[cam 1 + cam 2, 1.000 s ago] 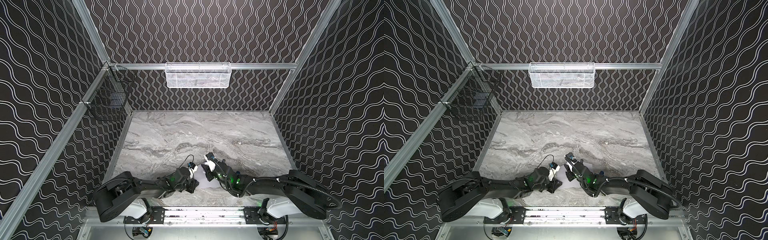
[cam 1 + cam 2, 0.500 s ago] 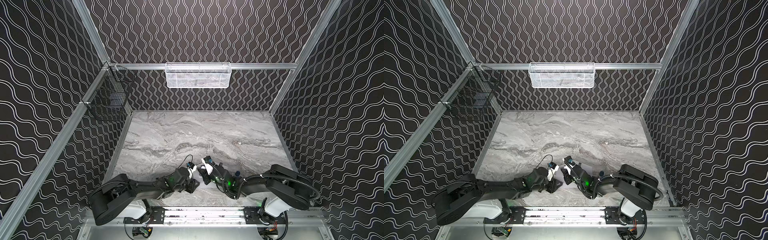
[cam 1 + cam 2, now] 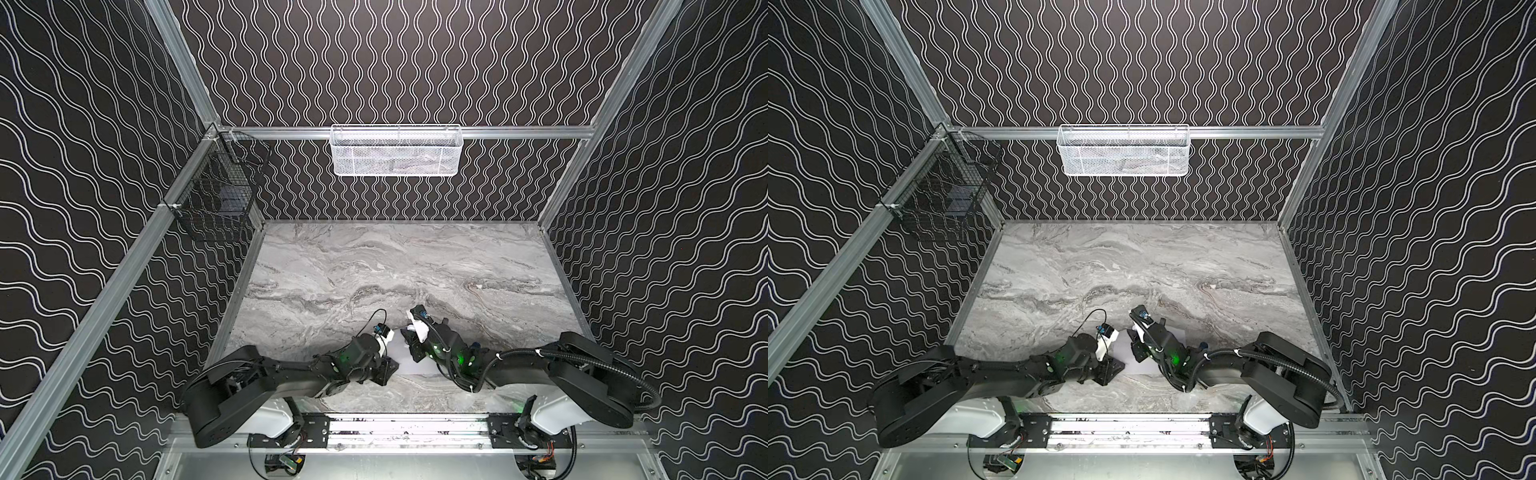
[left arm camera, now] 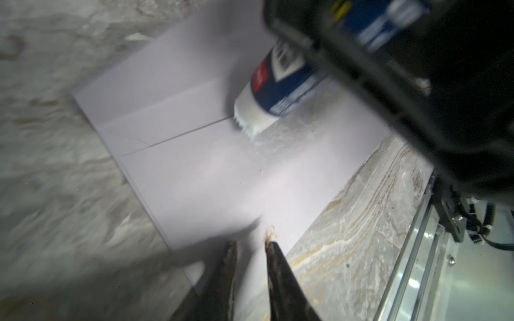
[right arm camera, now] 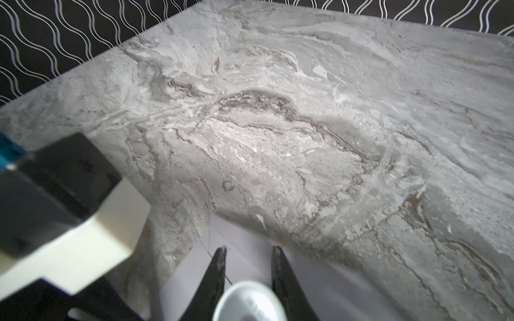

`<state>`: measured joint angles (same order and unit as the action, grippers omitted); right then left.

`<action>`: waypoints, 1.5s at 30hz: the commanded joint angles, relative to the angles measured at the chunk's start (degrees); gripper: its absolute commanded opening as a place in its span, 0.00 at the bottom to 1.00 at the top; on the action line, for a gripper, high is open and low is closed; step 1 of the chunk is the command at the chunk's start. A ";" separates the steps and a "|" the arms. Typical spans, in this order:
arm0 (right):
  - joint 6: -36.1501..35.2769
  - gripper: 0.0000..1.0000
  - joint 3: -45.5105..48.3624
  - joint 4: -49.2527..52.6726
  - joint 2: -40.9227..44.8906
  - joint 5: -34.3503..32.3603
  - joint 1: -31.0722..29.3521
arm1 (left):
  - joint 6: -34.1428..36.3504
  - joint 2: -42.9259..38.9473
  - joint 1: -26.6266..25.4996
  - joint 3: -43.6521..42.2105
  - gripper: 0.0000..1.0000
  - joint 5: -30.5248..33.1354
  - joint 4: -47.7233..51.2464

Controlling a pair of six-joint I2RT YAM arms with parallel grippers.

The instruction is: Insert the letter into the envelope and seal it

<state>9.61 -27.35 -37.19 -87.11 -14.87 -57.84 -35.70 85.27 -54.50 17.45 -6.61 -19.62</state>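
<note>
The pale lavender envelope (image 4: 222, 155) lies flat on the marble table near its front edge, seen between both arms in both top views (image 3: 419, 365) (image 3: 1129, 359). A dark seam line crosses its face. My right gripper (image 5: 248, 250) (image 3: 415, 353) is shut on a white glue stick with a blue label (image 4: 278, 91) (image 5: 250, 303), and the stick's tip rests on the envelope at that seam. My left gripper (image 4: 250, 244) (image 3: 386, 370) hovers over the envelope's near edge, its jaws slightly apart with nothing between them. The letter is hidden.
A white mesh basket (image 3: 397, 151) hangs on the back wall and a black wire basket (image 3: 216, 203) on the left wall. The metal front rail (image 3: 407, 428) runs just in front of the envelope. Bare marble table (image 3: 395, 270) stretches toward the back.
My right gripper has shifted slightly left with the glue stick, and its elbow swung in and back out. The left gripper's jaws have parted a little.
</note>
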 commanded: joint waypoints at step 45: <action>-0.68 0.00 -5.47 -7.25 -9.96 4.26 -5.26 | -2.10 -7.99 -0.17 -2.21 0.23 4.81 10.91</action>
<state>9.39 -32.45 -41.21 -95.61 -9.39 -62.98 -37.34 76.64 -54.65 15.03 -1.98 -10.72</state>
